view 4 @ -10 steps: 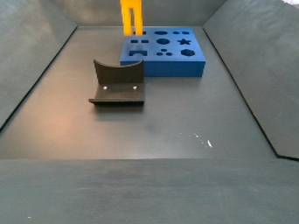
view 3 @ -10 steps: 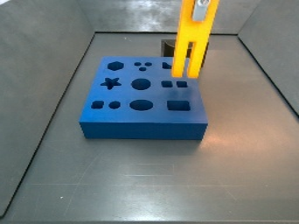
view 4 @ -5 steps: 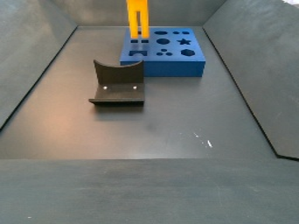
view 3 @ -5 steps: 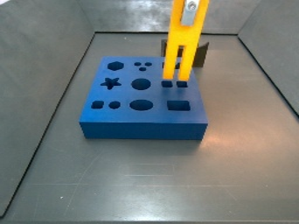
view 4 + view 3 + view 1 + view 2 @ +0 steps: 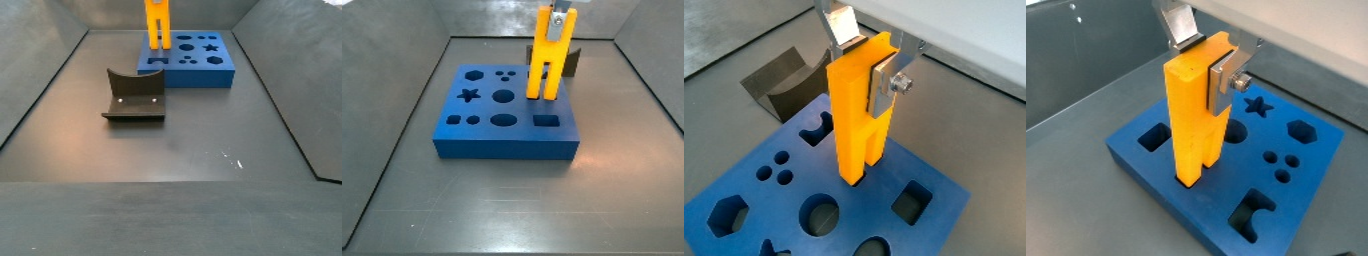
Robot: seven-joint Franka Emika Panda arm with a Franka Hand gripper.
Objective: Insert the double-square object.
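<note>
The claw (image 5: 869, 55) is clenched on the upper end of the double-square object (image 5: 859, 115), with one silver finger plate (image 5: 887, 80) flat against a broad face of the bar in both wrist views. In a side view the claw (image 5: 559, 12) sits at the top edge of the frame, at about 1 o'clock from the centre of the blue block (image 5: 489, 112).

The double-square object (image 5: 548, 62) stands upright, forked end down. In a side view its two legs meet the top face of the blue block at the pair of small square holes near the block's 3 o'clock edge, directly behind the larger square hole (image 5: 547, 120). In a wrist view the lower end of the bar (image 5: 1196, 120) enters the block surface (image 5: 1280, 185); how deep the legs sit cannot be told.

The blue block (image 5: 201, 72) rests on the counter (image 5: 187, 160) toward 12 o'clock of the other side view, with the bar (image 5: 158, 25) rising from its 9 o'clock side. The dark grey block with a curved notch (image 5: 134, 95) lies on the counter at about 7 o'clock from the blue block, apart from it.
</note>
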